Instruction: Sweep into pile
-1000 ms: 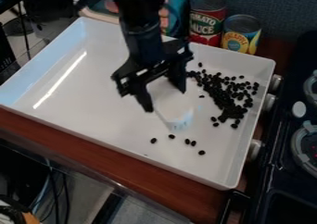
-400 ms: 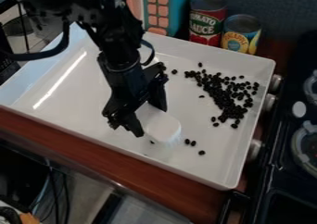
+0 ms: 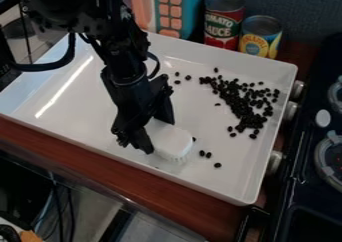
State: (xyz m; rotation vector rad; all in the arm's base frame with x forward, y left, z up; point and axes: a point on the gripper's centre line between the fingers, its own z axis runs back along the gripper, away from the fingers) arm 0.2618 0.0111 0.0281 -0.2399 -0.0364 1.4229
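I've got a white brush [image 3: 175, 140] clamped in my gripper [image 3: 155, 131], bristles down, towards 5 o'clock in the white tray [image 3: 87, 111]. Most black beans [image 3: 248, 117] lie at the tray's 3 o'clock.

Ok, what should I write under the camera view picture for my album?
The gripper holds a white brush in a white tray with scattered dark beans.
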